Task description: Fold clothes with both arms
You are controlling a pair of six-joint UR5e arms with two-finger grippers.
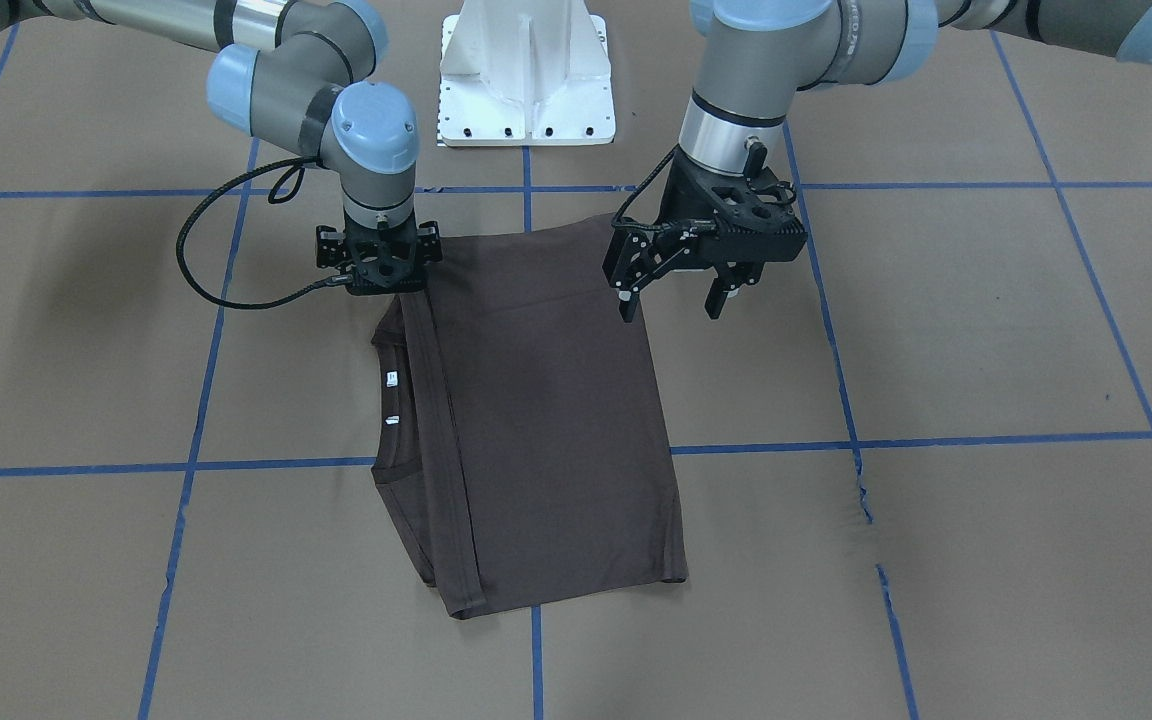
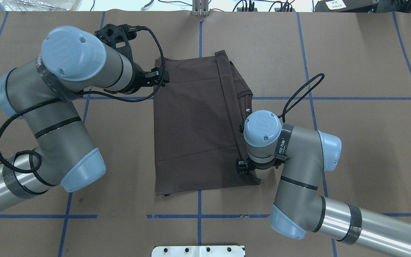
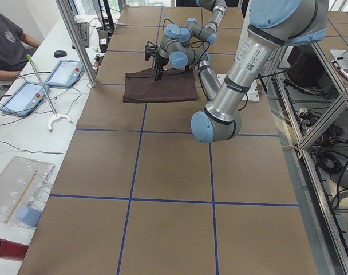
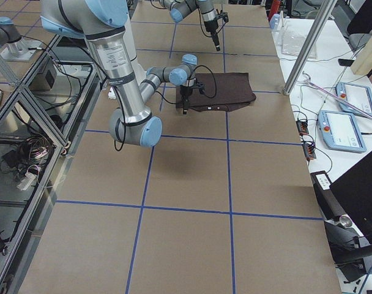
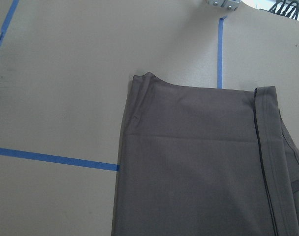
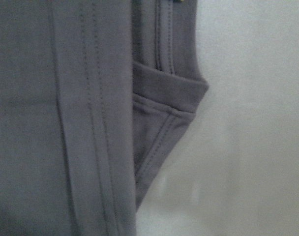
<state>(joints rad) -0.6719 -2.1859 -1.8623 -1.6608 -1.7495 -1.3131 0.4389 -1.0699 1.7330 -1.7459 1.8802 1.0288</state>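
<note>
The brown paper-covered desk [image 1: 986, 330], marked into squares by blue tape [image 1: 1016, 436], fills the front-facing view. The left arm [image 2: 62, 142] and the right arm [image 2: 298, 167] both reach in from the robot's side. The left arm enters that view at 1 o'clock and the right arm at 11 o'clock. Near the middle of the desk lies the dark grey-brown T-shirt [image 1: 546, 400], folded into a rough rectangle with its long sides running from 12 to 6 o'clock. It lies flat apart from a few soft creases. A stitched hem runs down the folded layer on its 9 o'clock side, and under it the ribbed collar [image 1: 394, 350] sticks out towards 9 o'clock. At 12 o'clock, beyond the shirt, stands the white pedestal base [image 1: 526, 95], apart from the fabric. The left gripper [image 1: 671, 300] hangs over the shirt's 1 o'clock corner, raised off the cloth, its fingers [image 1: 719, 297] spread wide and holding nothing. One fingertip sits over the shirt's edge and the other over bare desk. The right gripper [image 1: 383, 265] points straight down at the 11 o'clock corner, low on the edge of the fabric. Its fingers are hidden under the wrist, and its own camera shows only hem and collar seams close up, so I cannot tell whether they are parted or pinching the cloth. Two small white labels [image 1: 391, 380] show inside the collar.
</note>
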